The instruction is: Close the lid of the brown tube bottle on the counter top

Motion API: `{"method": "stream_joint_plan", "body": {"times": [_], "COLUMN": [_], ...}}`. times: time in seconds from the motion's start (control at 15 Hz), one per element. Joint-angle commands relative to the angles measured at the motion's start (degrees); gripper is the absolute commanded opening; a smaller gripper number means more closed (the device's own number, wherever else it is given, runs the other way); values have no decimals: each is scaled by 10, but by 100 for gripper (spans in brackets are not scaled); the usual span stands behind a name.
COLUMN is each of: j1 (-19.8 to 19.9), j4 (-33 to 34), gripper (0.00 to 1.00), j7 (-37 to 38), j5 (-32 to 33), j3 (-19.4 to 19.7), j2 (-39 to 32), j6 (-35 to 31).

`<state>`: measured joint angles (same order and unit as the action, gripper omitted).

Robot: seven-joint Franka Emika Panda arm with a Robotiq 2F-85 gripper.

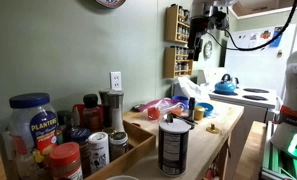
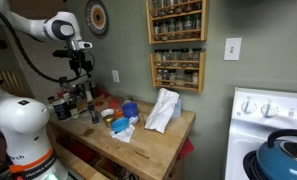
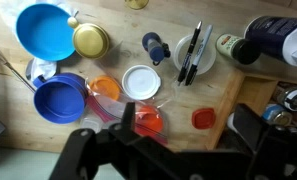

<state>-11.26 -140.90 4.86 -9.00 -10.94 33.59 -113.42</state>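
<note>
Slowly now: with my gripper [image 2: 83, 68] spread and empty, I'd centre over the lid [image 1: 173, 123] on the bottle [image 1: 174, 150] and press straight down.

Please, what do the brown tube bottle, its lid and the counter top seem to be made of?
Brown tube bottle: perhaps cardboard or plastic. The straight dark wall carries pale print and shines slightly.
Lid: probably plastic, pale grey-white and smooth, but it is too small to be sure.
Counter top: wood, light tan with a dull finish. Faint grain shows in the wrist view.
</note>
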Motion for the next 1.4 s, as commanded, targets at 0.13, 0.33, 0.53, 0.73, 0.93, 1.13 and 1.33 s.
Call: {"method": "stream_joint_plan", "body": {"times": [0.13, 0.33, 0.53, 0.73, 0.93, 1.13, 1.33], "j1": [-1, -21, -19, -14, -19, -38, -48], "j4": [1, 22, 59, 95, 127, 157, 148], "gripper": [100, 100, 100, 100, 100, 100, 100], "j7": [1, 27, 137, 259, 372, 439, 431], "j5": [1, -45, -79, -72, -64, -103, -88], "j3": [1, -19, -62, -102, -122, -118, -108], "j2": [0, -56, -126, -192, -249, -299, -293], "j6": [1, -32, -52, -64, -63, -61, -78]}}
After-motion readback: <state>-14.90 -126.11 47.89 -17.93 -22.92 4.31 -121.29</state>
